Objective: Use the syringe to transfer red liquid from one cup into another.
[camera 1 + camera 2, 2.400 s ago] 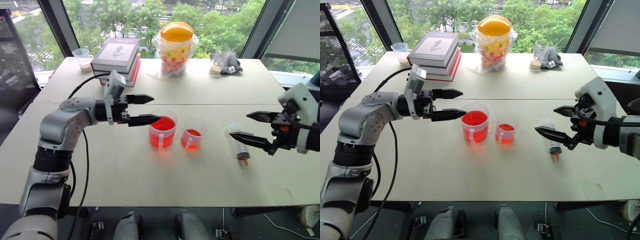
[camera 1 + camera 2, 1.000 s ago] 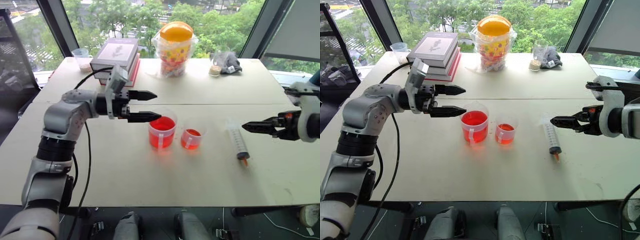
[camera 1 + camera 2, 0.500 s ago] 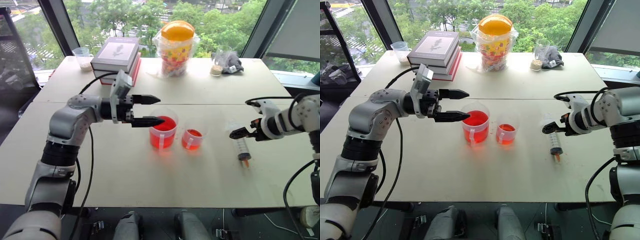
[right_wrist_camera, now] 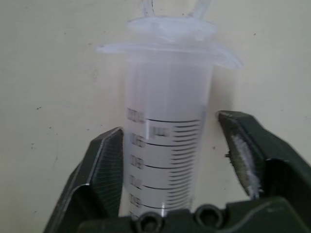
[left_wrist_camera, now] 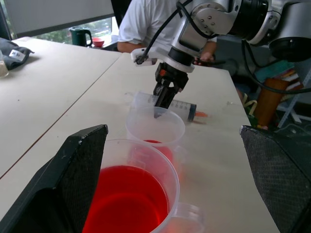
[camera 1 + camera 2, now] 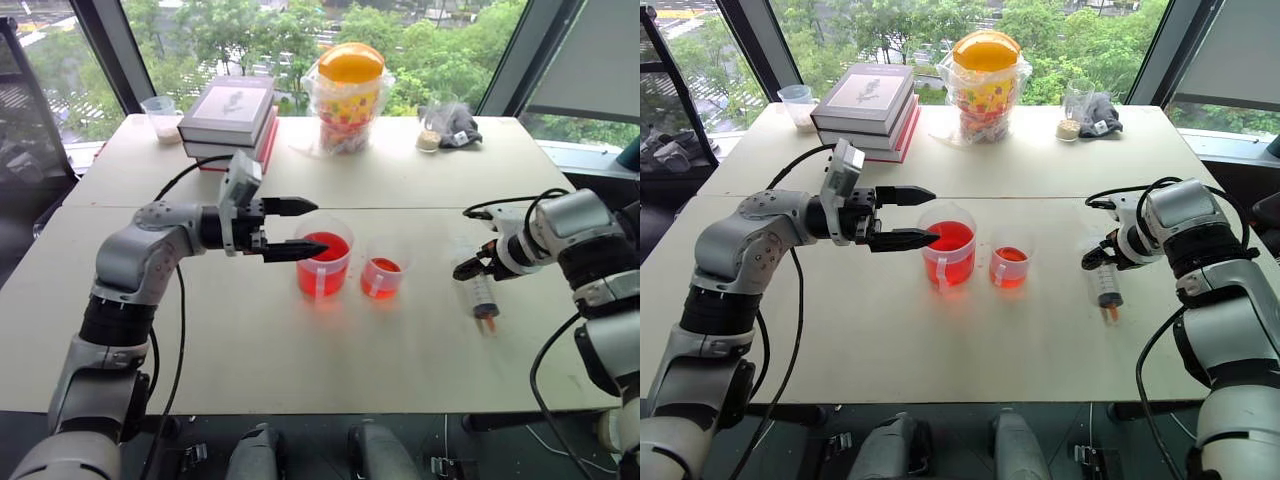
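**Right gripper closing around the syringe on the table**

The right gripper [image 4: 170, 160] is down over the syringe [image 6: 1106, 283], one finger on each side of the barrel near the flange end. The left finger seems to touch the barrel and the right finger [image 4: 252, 155] is a little apart from it, so the grasp is not complete; I judge the jaws are partly closed, not yet clamped. The syringe lies flat on the table [image 6: 300, 370], right of the two cups. Its long axis runs from far to near: the flange and plunger are at the far end, and the orange tip [image 6: 488, 324] points to the near edge. Gripping high on the barrel probably leaves the tip free to go into the liquid.

The left gripper [image 6: 305, 228] is wide open and holds nothing. It points level to the right, with its fingertips in the air above the rim of the big cup [image 6: 324, 262], which holds much red liquid [image 5: 126, 204]. It seems ready to steady this cup. The small cup [image 6: 384, 272], just right of it, has a little red liquid.
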Motion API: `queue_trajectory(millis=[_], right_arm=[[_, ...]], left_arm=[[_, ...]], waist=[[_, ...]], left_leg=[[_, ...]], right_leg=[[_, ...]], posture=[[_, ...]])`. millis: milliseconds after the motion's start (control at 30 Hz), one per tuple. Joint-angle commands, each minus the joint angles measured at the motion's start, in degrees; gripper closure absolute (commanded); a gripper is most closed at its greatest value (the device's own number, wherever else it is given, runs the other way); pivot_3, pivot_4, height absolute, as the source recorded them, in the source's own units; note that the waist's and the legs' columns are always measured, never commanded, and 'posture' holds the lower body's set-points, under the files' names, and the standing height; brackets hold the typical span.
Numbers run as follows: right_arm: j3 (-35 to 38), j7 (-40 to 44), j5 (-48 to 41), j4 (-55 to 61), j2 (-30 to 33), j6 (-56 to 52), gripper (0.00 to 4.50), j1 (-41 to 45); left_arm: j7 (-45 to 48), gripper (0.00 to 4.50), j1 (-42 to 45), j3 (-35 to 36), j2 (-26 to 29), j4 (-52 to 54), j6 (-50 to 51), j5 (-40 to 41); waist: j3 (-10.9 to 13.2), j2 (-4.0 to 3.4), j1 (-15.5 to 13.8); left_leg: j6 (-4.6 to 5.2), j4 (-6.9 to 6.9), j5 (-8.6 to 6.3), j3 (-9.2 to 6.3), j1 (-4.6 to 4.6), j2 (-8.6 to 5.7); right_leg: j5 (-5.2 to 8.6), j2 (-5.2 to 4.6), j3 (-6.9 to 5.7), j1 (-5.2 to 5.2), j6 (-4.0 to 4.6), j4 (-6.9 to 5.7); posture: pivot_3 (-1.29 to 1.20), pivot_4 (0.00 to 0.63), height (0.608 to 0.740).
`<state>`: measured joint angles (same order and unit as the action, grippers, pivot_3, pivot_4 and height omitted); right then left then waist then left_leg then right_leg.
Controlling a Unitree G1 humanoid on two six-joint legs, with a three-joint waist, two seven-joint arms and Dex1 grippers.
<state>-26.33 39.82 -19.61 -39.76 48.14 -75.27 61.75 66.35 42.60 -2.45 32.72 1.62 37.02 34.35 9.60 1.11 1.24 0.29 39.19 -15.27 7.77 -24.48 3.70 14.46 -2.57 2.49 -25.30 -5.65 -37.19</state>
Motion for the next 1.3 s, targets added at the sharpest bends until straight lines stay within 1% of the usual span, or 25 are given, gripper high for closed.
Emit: queue_trajectory(millis=[33, 67, 167, 300, 400, 467, 533, 600, 667, 733, 800, 900, 967, 1133, 1233, 1300], right_arm=[[-1.06, 3.86, 3.04, -1.87, -1.74, 1.55, 2.7, 0.91], [-1.06, 4.47, 3.89, -2.23, -2.09, 1.77, 3.04, 0.99], [-0.59, 5.87, 5.77, -1.78, -2.72, 1.24, 3.08, 1.02], [5.59, 3.8, 5.94, 1.89, -1.54, -2.37, 3.08, 1.44], [13.67, 1.23, 4.55, 13.04, 1.26, -5.99, 3.08, -0.6], [22.54, -1.42, 3.38, 24.82, 1.62, -6.87, 3.08, -3.29], [33.65, -3.97, 0.78, 36.55, -1.87, -6.47, 3.08, -4.78], [42.66, -5.5, -3.24, 47.15, -7.7, -3.58, 3.08, -4.99], [48.26, -6.93, -6.89, 55.11, -13.98, 1.18, 3.08, -4.83], [50.72, -9.17, -9.81, 60.38, -20.1, 3.49, 3.08, -4.74], [50.15, -10.64, -12.42, 63.93, -25.57, 6.68, 3.08, -5.65], [45.77, -11.57, -12.74, 65.46, -32.15, 15.04, 3.08, -8.86], [41.93, -11.07, -11.75, 65.27, -35.09, 21.27, 3.08, -11.98], [34.12, -9.61, -8.66, 61.41, -38.73, 34.11, 3.08, -18.98], [28.63, -8.41, -4.34, 56.9, -39.49, 42.75, 3.08, -23.79], [26.41, -7.84, -2.61, 54.73, -39.56, 46.59, 3.08, -25.68]], left_arm=[[-0.28, 0.0, 0.1, 1.59, 0.29, 1.97, -0.63, 0.81], [-0.38, 0.0, 0.07, 1.51, 0.19, 1.97, -0.73, 0.77], [-0.57, 0.0, 0.12, 1.31, -0.12, 2.0, -0.9, 0.76], [-0.14, 0.0, 0.76, 1.13, -0.08, 1.11, -1.34, 0.43], [0.63, 0.0, 1.73, 1.0, 0.25, -0.44, -2.04, -0.17], [1.22, 0.0, 2.7, 0.85, 0.42, -1.77, -2.46, -0.58], [1.9, 0.0, 4.01, 0.62, 0.55, -3.48, -3.02, -1.05], [2.71, 0.0, 5.72, 0.48, 0.57, -5.63, -3.52, -1.57], [3.81, 0.0, 7.46, 0.3, 0.58, -8.02, -4.29, -2.18], [4.92, 0.0, 9.3, 0.1, 0.65, -10.52, -5.21, -2.91], [5.96, 0.0, 11.06, 0.14, 0.81, -12.89, -5.87, -3.54], [7.29, 0.0, 13.29, 0.4, 1.44, -15.85, -6.69, -4.54], [8.22, 0.0, 14.41, 0.53, 2.2, -17.18, -7.11, -5.31], [9.61, 0.0, 16.35, 1.24, 4.1, -19.21, -7.26, -6.26], [9.9, 0.0, 17.18, 2.1, 5.2, -19.4, -6.27, -5.85], [10.1, 0.0, 17.58, 2.29, 5.44, -19.69, -6.0, -5.72]], waist=[[0.0, 0.0, 0.09], [0.0, 0.01, 0.18], [0.0, 0.01, 0.63], [0.0, 0.01, 1.06], [0.01, -0.02, 1.02], [0.02, -0.03, 0.95], [0.02, -0.03, 0.87], [0.02, -0.03, 1.13], [0.02, -0.03, 1.27], [0.01, -0.04, 1.13], [0.01, -0.04, 1.02], [0.0, -0.02, 1.03], [0.0, -0.03, 1.04], [0.0, -0.03, 1.18], [0.01, -0.03, 1.24], [0.0, -0.03, 1.25]], left_leg=[[0.0, 0.0, 0.0, 0.0, 0.01, 0.0], [0.0, -0.01, 0.0, 0.01, 0.02, 0.01], [-0.02, -0.01, 0.01, 0.01, 0.04, 0.01], [-0.03, -0.01, 0.02, -0.01, 0.02, 0.01], [-0.03, -0.06, 0.02, -0.04, -0.01, 0.01], [-0.03, -0.08, 0.02, -0.05, -0.04, 0.01], [-0.04, -0.09, 0.02, -0.07, -0.06, 0.02], [-0.04, -0.1, 0.02, -0.08, -0.06, 0.02], [-0.05, -0.1, 0.02, -0.08, -0.02, 0.04], [-0.11, -0.11, 0.06, -0.09, -0.01, 0.05], [-0.13, -0.1, 0.07, -0.08, 0.0, 0.05], [-0.12, -0.04, 0.07, -0.06, -0.03, 0.0], [-0.12, -0.04, 0.07, -0.05, -0.04, -0.01], [-0.12, -0.06, 0.07, -0.07, -0.06, -0.01], [-0.12, -0.06, 0.07, -0.07, -0.05, 0.0], [-0.12, -0.06, 0.07, -0.07, -0.04, 0.0]], right_leg=[[0.0, 0.0, 0.0, 0.0, 0.0, 0.0], [0.0, 0.01, 0.0, 0.0, 0.0, -0.01], [-0.01, 0.03, -0.01, 0.01, -0.01, -0.06], [-0.01, 0.02, -0.01, -0.02, -0.02, -0.09], [-0.02, 0.01, -0.02, -0.07, -0.03, -0.12], [-0.02, -0.01, -0.02, -0.13, -0.04, -0.16], [-0.01, -0.02, -0.05, -0.13, -0.05, -0.15], [-0.01, 0.0, -0.06, -0.12, -0.06, -0.13], [-0.01, 0.04, -0.06, -0.13, -0.07, -0.18], [-0.01, 0.09, -0.12, -0.09, -0.07, -0.24], [-0.01, 0.06, -0.19, -0.04, -0.06, -0.23], [-0.02, -0.01, -0.19, -0.03, -0.06, -0.22], [-0.02, -0.01, -0.19, -0.02, -0.06, -0.21], [-0.01, 0.0, -0.21, -0.04, -0.07, -0.19], [-0.01, 0.0, -0.21, -0.03, -0.07, -0.19], [-0.01, 0.0, -0.21, -0.03, -0.07, -0.2]], posture=[[0.0, 0.15, 0.74], [0.0, 0.15, 0.74], [0.0, 0.15, 0.74], [0.0, 0.15, 0.74], [0.0, 0.15, 0.74], [0.0, 0.15, 0.74], [0.0, 0.15, 0.74], [0.0, 0.15, 0.74], [0.0, 0.15, 0.74], [0.0, 0.15, 0.74], [0.0, 0.15, 0.74], [0.0, 0.15, 0.74], [0.0, 0.15, 0.74], [0.0, 0.15, 0.74], [0.0, 0.15, 0.74], [0.0, 0.15, 0.74]])
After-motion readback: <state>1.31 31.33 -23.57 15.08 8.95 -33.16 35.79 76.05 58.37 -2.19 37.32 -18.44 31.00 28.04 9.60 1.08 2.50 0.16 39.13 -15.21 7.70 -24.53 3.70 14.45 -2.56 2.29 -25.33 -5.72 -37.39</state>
